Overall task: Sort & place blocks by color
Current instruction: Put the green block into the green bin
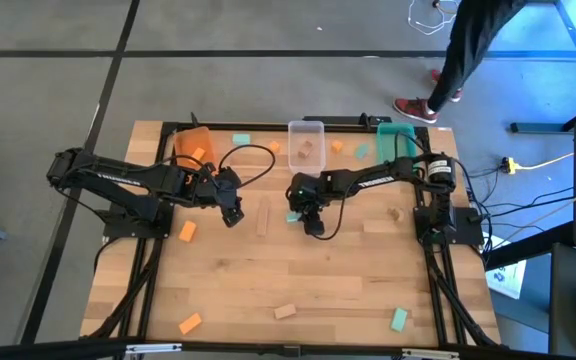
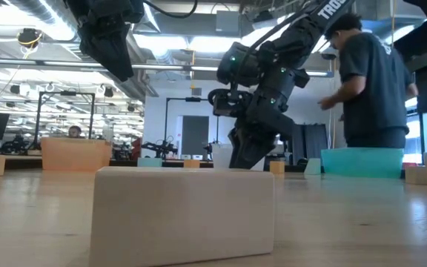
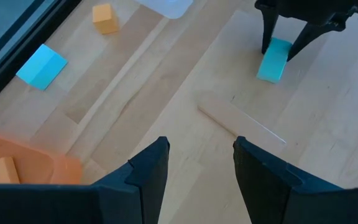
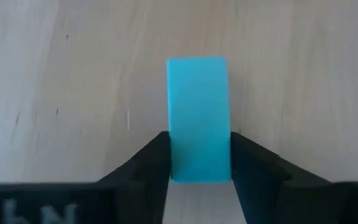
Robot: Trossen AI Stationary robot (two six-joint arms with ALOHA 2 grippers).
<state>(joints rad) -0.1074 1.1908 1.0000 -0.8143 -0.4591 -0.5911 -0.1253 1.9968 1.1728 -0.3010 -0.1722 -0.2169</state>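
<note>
Right gripper [image 4: 199, 163]: lowered at table centre, just in front of the clear bin [image 1: 306, 142]; fingers pressed against both sides of a teal block [image 4: 197, 118] lying on the wood; contact with the table plain in the right wrist view, near end of the block visible between the fingers.

Left gripper [image 3: 196, 163]: raised over the left-centre of the table [image 1: 268, 290], fingers parted, nothing between them. In the low view, only the dark fingers seen high at the left, rest cut off by the edge.

Plain wood block [image 3: 241, 124]: flat on the table between the two grippers, faint against the boards, hard to outline.

Orange bin [image 1: 192, 146]: back left, partly covered by the left arm; one orange block [image 3: 1, 169] inside.

Clear bin: one wood block inside, seen through the wall.

Teal bin [image 1: 396, 137]: back right, contents hidden under the right arm.

Loose blocks: orange [image 1: 187, 231] near the left arm's base; orange [image 1: 189, 323], wood [image 1: 285, 311] and teal [image 1: 399, 319] along the front edge; a few more by the bins at the back.

Large pale block [image 2: 185, 209]: filled the low view's foreground, hid much of the table behind.

Person [image 2: 369, 81]: beyond the table, cut off in the high view.
</note>
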